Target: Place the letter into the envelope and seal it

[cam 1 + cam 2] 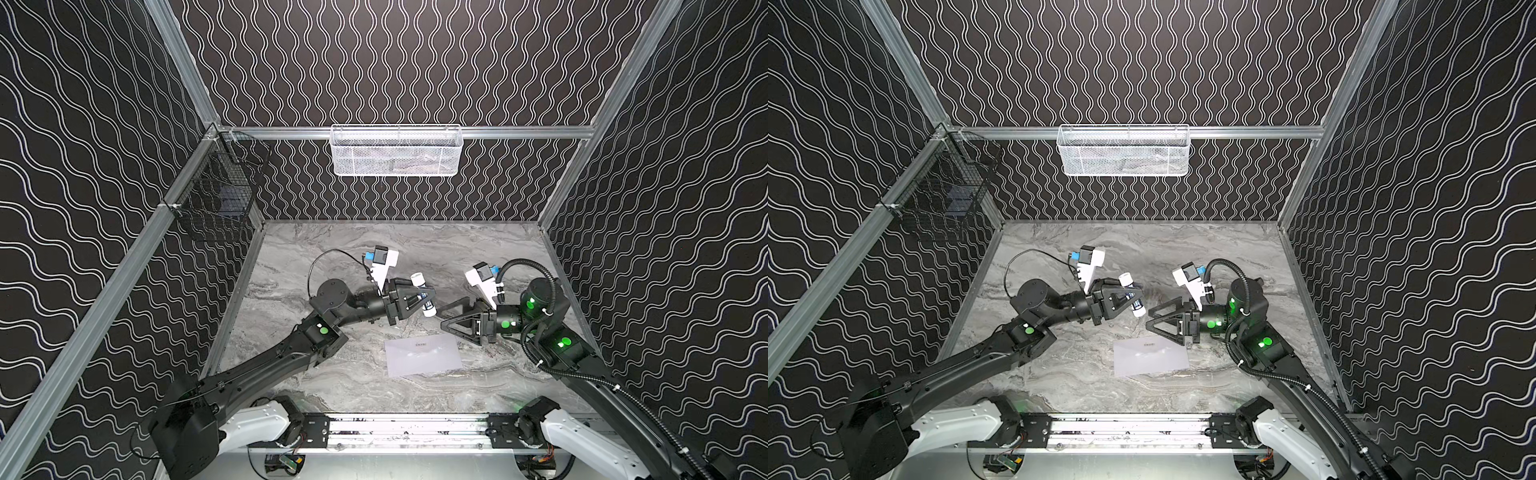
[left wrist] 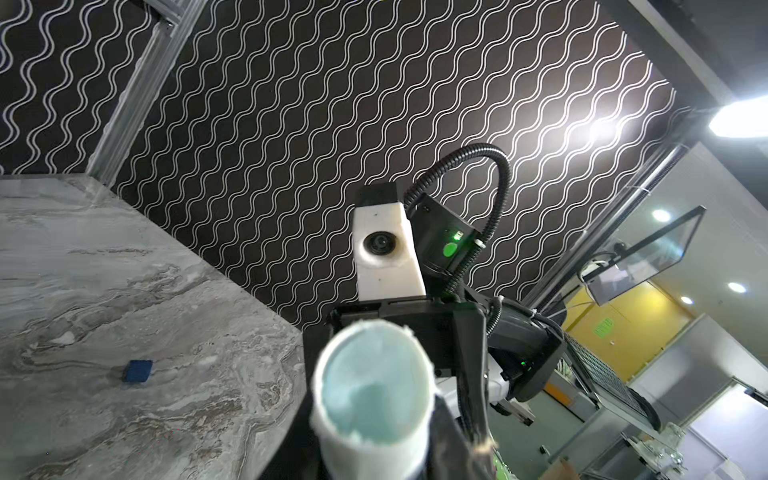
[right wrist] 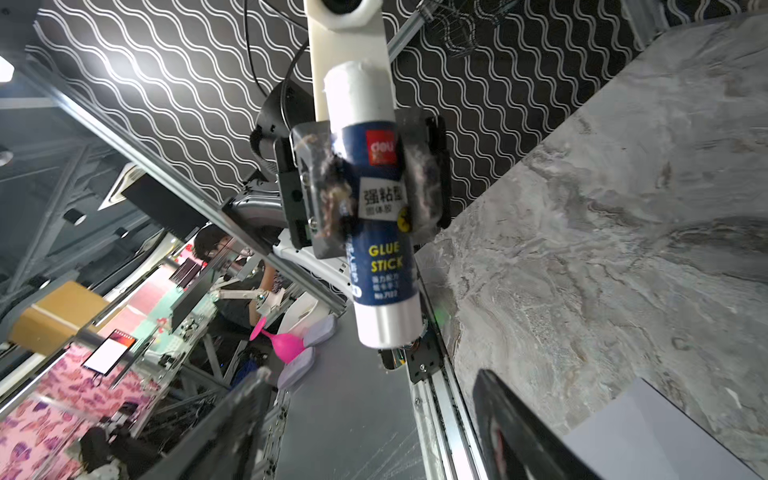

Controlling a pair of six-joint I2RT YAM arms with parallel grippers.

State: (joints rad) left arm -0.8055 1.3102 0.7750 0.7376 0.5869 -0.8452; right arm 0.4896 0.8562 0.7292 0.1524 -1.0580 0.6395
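Note:
The envelope (image 1: 423,356) (image 1: 1150,355) lies flat on the marble table, pale and plain, with a small dark printed mark near its far edge; a corner of the envelope (image 3: 665,428) also shows in the right wrist view. The letter is not in view. My left gripper (image 1: 424,296) (image 1: 1136,296) (image 2: 374,436) is shut on a blue-and-white glue stick (image 1: 424,295) (image 3: 374,208), held above the table behind the envelope, with pale glue showing at its uncapped end (image 2: 370,390). My right gripper (image 1: 442,319) (image 1: 1149,318) (image 3: 372,386) is open and empty, facing the glue stick just to its right.
A white mesh basket (image 1: 395,151) hangs on the back wall and a black wire basket (image 1: 216,195) on the left rail. A small blue block (image 2: 137,370) lies on the table (image 1: 374,249). Patterned walls enclose three sides.

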